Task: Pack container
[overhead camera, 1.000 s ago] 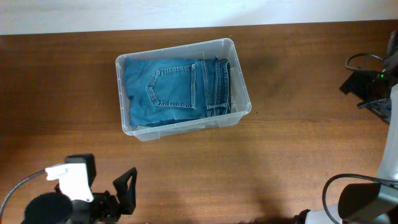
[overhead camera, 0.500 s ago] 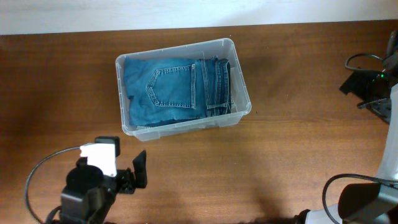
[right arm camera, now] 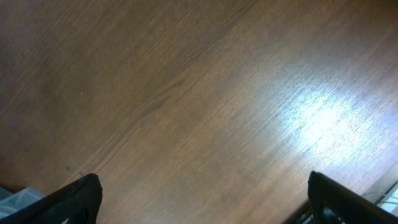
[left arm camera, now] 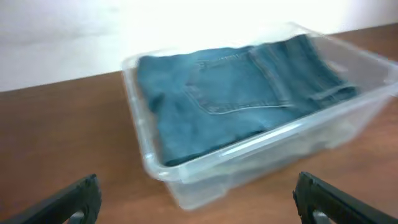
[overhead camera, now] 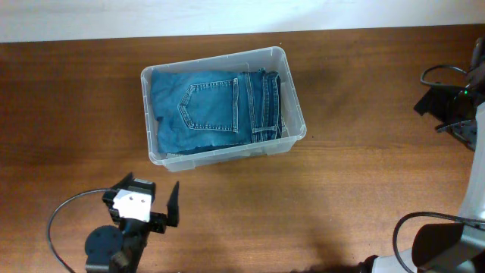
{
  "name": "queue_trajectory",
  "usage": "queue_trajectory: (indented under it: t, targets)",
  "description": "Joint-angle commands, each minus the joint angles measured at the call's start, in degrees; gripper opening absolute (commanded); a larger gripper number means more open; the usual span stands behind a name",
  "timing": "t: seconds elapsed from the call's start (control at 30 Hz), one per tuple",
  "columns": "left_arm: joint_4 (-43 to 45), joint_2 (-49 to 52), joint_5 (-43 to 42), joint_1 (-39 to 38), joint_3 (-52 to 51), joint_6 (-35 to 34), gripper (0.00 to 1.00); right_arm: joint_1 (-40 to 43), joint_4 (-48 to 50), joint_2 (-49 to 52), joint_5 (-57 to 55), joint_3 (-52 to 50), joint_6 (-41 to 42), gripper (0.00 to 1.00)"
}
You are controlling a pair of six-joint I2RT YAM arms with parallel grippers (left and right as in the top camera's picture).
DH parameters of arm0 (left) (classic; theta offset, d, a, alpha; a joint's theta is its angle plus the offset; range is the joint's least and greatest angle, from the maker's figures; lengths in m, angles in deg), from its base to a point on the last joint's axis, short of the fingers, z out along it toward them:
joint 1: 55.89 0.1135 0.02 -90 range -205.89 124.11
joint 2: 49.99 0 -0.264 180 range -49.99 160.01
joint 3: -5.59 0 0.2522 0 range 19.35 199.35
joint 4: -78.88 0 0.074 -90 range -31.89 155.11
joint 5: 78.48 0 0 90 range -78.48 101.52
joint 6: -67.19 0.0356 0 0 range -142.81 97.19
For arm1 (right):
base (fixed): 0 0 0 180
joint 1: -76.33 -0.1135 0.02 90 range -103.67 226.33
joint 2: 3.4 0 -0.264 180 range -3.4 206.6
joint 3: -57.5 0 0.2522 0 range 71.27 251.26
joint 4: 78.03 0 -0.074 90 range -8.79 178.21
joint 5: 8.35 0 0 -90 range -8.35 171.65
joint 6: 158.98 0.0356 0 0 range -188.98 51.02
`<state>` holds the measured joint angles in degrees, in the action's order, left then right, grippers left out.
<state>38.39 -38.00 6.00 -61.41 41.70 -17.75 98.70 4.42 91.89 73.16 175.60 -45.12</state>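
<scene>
The container (overhead camera: 227, 156) is a clear plastic bin standing at the back middle of the wooden table. Folded blue jeans (overhead camera: 204, 110) lie flat inside it and fill most of it. In the left wrist view the container (left arm camera: 249, 163) stands just ahead, with the jeans (left arm camera: 230, 99) showing over its rim. My left gripper (left arm camera: 196, 190) is open and empty, a little in front of the bin's near wall. Seen from overhead, one of its fingers (overhead camera: 173, 203) points toward the bin. My right gripper (right arm camera: 202, 186) is open over bare wood, holding nothing.
Black hardware and cables (overhead camera: 447, 106) sit at the table's right edge. The right arm's base (overhead camera: 439, 244) is at the bottom right. A pale wall (overhead camera: 227, 15) runs behind the table's far edge.
My left arm has come up from the bottom-left corner and moved right, toward the container, with its gripper still open. The right arm, the bin and the jeans have not moved.
</scene>
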Motion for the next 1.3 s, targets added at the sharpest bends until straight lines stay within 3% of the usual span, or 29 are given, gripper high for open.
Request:
queue_trajectory:
  t: [0.0, 0.33, 0.57, 0.77, 1.27]
  targets:
    - [2.19, -2.78, -1.16, 3.17, -3.85, 2.34, 1.00, 0.20, 0.00, -0.74, -0.11, 0.02, 0.48, 0.98]
    - [15.89, -11.80, -0.98, 3.45, -14.36, 2.34, 0.99, 0.20, 0.00, -0.74, -0.11, 0.02, 0.48, 0.98]
    - [27.28, -11.69, -0.92, 3.45, -21.40, 2.36, 0.99, 0.20, 0.00, -0.74, -0.11, 0.02, 0.48, 0.98]
    - [22.60, -11.69, -0.72, 4.96, -21.88, 2.34, 0.99, 0.20, 0.00, -0.74, -0.09, 0.02, 0.48, 0.98]
    - [22.75, -11.69, -0.72, 5.01, -21.86, 2.36, 0.99, 0.20, 0.00, -0.74, -0.11, 0.02, 0.48, 0.98]
